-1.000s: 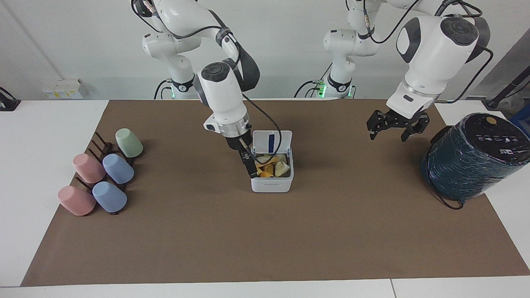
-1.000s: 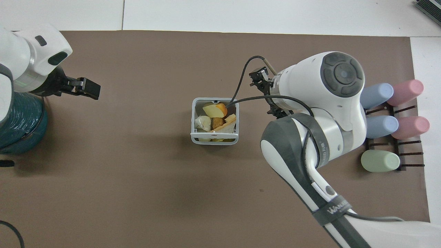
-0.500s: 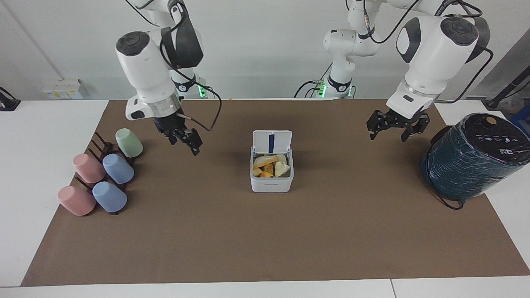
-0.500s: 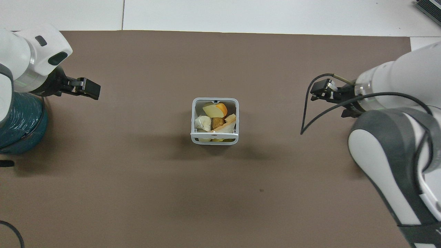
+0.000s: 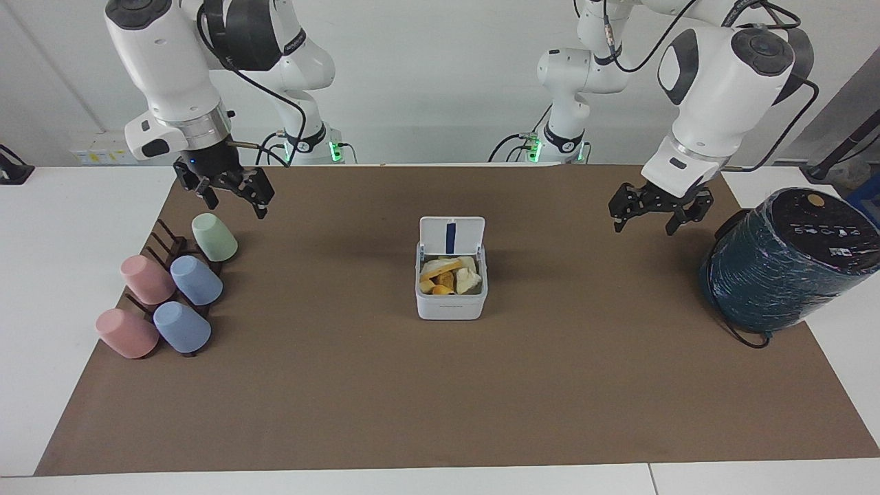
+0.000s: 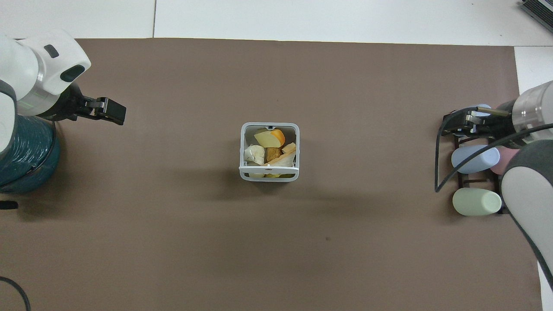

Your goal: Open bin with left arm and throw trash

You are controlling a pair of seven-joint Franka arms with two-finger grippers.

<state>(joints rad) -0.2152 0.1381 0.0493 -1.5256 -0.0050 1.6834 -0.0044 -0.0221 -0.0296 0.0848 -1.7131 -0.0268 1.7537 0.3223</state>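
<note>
The white square bin stands mid-mat with its lid hinged upright, the blue strip showing. Inside lie the trash scraps: in the overhead view a yellow piece, a beige wedge and a white chunk fill the bin. My right gripper is open and empty, raised over the mat near the cup rack; it also shows in the overhead view. My left gripper is open and empty and waits raised beside the teal cylinder; it also shows in the overhead view.
A large dark teal cylinder stands at the left arm's end of the table. A dark rack with several pastel cups lies at the right arm's end. A brown mat covers the table.
My right gripper has left the bin's rim, risen and swung away to above the cup rack. The bin, its lid and the left arm have not moved.
</note>
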